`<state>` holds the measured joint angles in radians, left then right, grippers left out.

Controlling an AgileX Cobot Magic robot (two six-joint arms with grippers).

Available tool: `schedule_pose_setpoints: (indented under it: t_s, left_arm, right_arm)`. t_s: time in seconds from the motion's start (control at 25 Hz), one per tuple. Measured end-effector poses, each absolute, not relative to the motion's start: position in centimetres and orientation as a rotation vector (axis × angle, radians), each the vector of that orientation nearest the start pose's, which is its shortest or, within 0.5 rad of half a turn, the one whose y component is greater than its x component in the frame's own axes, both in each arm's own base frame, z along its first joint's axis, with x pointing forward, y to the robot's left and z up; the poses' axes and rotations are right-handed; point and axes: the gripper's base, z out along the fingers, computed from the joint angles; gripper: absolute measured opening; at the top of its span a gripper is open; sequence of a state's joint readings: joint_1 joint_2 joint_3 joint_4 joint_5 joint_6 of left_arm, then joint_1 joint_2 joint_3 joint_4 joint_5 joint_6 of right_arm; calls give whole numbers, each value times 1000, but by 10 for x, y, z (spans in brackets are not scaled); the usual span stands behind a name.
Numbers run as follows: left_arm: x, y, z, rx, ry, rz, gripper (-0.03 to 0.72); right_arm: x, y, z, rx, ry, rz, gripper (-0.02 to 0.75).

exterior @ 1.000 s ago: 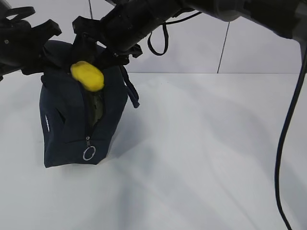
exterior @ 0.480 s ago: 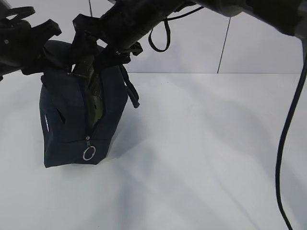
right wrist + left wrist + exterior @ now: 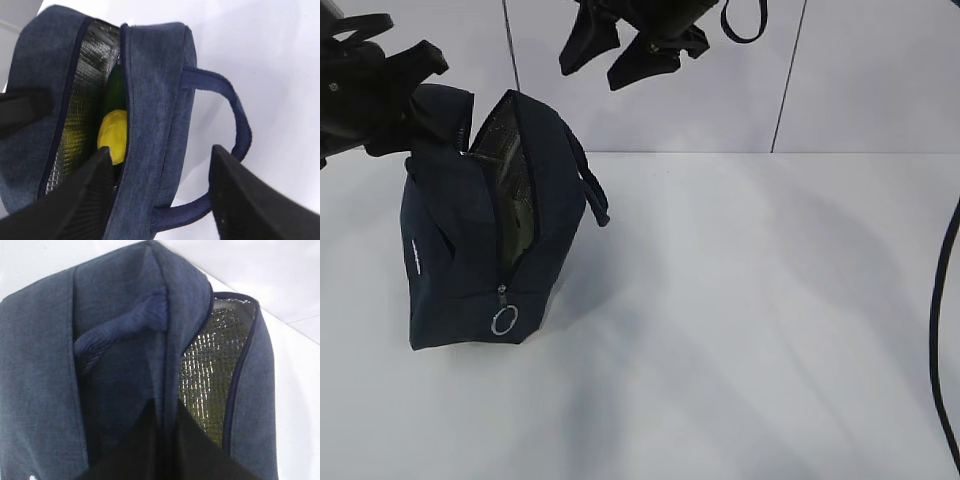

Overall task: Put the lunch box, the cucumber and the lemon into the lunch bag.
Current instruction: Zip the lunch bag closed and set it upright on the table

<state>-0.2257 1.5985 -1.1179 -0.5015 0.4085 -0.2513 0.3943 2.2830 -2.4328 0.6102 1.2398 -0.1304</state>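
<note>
Lunch bag (image 3: pixel 470 250), a boxy dark navy fabric one with silvery quilted lining, stands upright on the white table (image 3: pixel 750 320) at the near left of the exterior view. Its zipper is open along the top and down the near end, where a silver ring pull (image 3: pixel 505 321) hangs low, just above the table. One loop handle (image 3: pixel 592 190) droops over the bag's right side.

Looking down from the right wrist camera, the mouth of the bag gapes as a narrow slot between the navy walls. Inside it lies a small bright yellow oval lemon (image 3: pixel 113 136), resting against the lining, and just beyond it, touching it, a smooth dark green cucumber (image 3: pixel 115 92) runs deeper into the bag. The lunch box cannot be made out in any view.

At the far left edge, the left gripper (image 3: pixel 165 450) is pinched shut on the bag's upper left wall, its black fingers together over a fold of navy cloth beside the open lining, holding that side up.

Farther back and higher, the right gripper (image 3: pixel 620 55) hangs in the air up and to the right of the bag's opening, clear of the fabric. Its two black fingers (image 3: pixel 80 195) stand wide apart with nothing between them, one on each side of the bag's right wall as its own camera sees it.
</note>
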Motion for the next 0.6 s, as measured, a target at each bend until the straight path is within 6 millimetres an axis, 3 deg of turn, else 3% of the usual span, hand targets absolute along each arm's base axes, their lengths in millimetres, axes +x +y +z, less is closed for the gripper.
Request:
schedule_pose_setpoints:
  t_s: [0.24, 0.6]
  left_arm:
    - [339, -96, 267, -490, 2364, -680, 3]
    - [339, -96, 267, -490, 2364, -680, 3]
  right_arm:
    - [443, 235, 320, -609, 2491, 871, 483]
    - [451, 250, 278, -606, 2564, 1001, 431]
